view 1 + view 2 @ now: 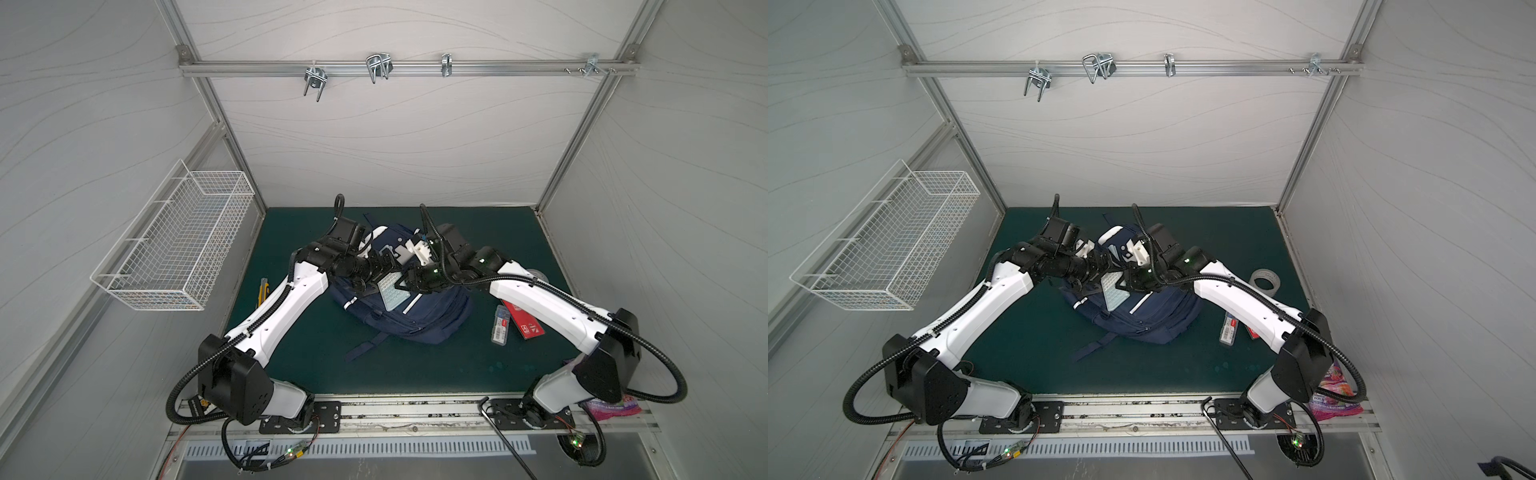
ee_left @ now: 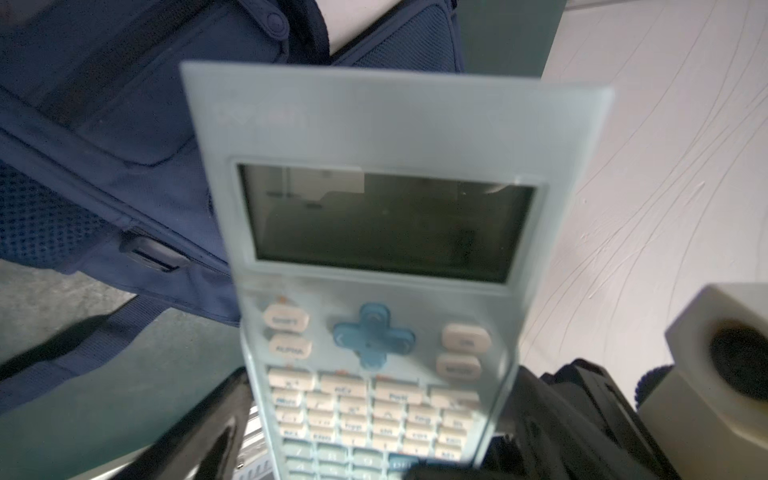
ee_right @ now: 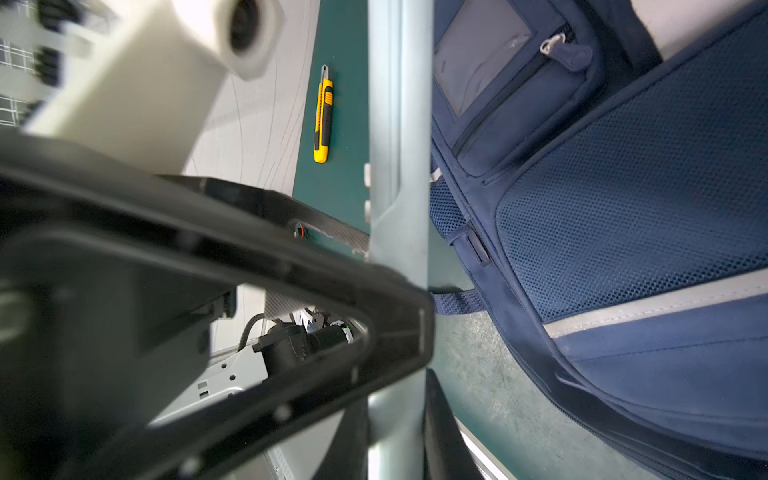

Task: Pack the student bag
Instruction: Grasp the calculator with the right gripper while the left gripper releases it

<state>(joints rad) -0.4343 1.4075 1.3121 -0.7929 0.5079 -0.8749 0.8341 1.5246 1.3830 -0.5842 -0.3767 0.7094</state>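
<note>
The student bag (image 1: pixel 419 322) (image 1: pixel 1142 322), navy with white stripes, lies in the middle of the green mat in both top views. Both grippers meet above it at a pale blue calculator (image 1: pixel 392 293) (image 1: pixel 1115 293). The left wrist view shows the calculator (image 2: pixel 386 224) keys-up between the spread fingers of my left gripper (image 2: pixel 382 399), with a gap at one finger (image 2: pixel 208 419); this gripper is open. The right wrist view shows the calculator (image 3: pixel 397 166) edge-on, with my right gripper (image 3: pixel 397 432) shut on its end. The bag (image 2: pixel 104 145) (image 3: pixel 623 208) lies just below.
A yellow utility knife (image 1: pixel 263 291) (image 3: pixel 323 116) lies left of the bag. To its right are a clear lead box (image 1: pixel 500 324), a red pack (image 1: pixel 524 322) and a tape roll (image 1: pixel 1266 281). A wire basket (image 1: pixel 174 253) hangs on the left wall.
</note>
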